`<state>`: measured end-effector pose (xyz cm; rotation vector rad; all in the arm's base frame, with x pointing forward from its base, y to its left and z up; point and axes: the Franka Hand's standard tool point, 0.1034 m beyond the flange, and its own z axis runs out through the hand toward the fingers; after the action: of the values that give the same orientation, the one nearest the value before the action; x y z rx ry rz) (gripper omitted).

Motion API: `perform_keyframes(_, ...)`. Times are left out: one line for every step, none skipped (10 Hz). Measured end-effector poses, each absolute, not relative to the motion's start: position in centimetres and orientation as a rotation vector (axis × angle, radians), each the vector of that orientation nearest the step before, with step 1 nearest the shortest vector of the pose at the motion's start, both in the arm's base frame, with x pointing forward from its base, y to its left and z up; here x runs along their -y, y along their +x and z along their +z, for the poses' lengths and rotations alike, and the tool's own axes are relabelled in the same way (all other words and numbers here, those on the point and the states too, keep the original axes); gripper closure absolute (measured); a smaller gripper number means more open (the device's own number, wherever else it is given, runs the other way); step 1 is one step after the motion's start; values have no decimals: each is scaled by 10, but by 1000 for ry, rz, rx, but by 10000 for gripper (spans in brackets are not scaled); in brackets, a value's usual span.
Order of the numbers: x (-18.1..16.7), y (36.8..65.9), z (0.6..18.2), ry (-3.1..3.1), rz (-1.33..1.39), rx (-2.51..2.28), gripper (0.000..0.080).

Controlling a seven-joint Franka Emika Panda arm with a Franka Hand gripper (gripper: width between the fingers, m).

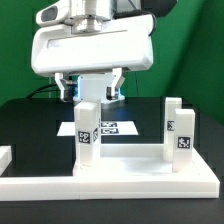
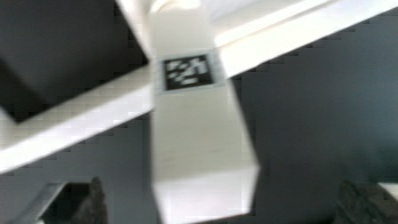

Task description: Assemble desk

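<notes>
— How is the arm posed?

— In the exterior view the white wrist housing is seen toward twelve o'clock, with the gripper (image 1: pixel 99 92) pointed straight down toward six o'clock.

— And the jaws?

— They are spread wide, and nothing is clamped between them. One finger (image 1: pixel 70 88) is seen at nine o'clock of the gap, the other at three o'clock. In the wrist view the dark fingertips (image 2: pixel 68 203) are seen only at the frame corners, blurred.
</notes>
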<state>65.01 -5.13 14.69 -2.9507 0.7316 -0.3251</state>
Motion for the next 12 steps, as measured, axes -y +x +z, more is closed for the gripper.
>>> perform_keyframes(52, 655, 145, -2956, -254, -726, 150)
perform_keyframes(48, 651, 137, -3011, -213, -694, 150)
perform_keyframes(47, 644, 137, -3002, -110, -691, 150)
perform_keyframes(52, 648, 139, -3001, -138, -703, 150)
perform_keyframes(52, 646, 137, -3003, -126, -699, 150)
perform_keyframes(64, 641, 134, -3000, -23, -711, 150)
perform_keyframes(73, 649, 138, -2994, -17, -729, 150)
perform_keyframes(75, 651, 138, -2992, -17, -735, 150)
perform_keyframes(74, 650, 138, -2992, -16, -735, 150)
perform_keyframes(74, 650, 138, -2988, -15, -753, 150)
perform_keyframes(75, 650, 137, -2982, -14, -777, 239)
perform_keyframes(74, 650, 137, -2959, -12, -853, 421)
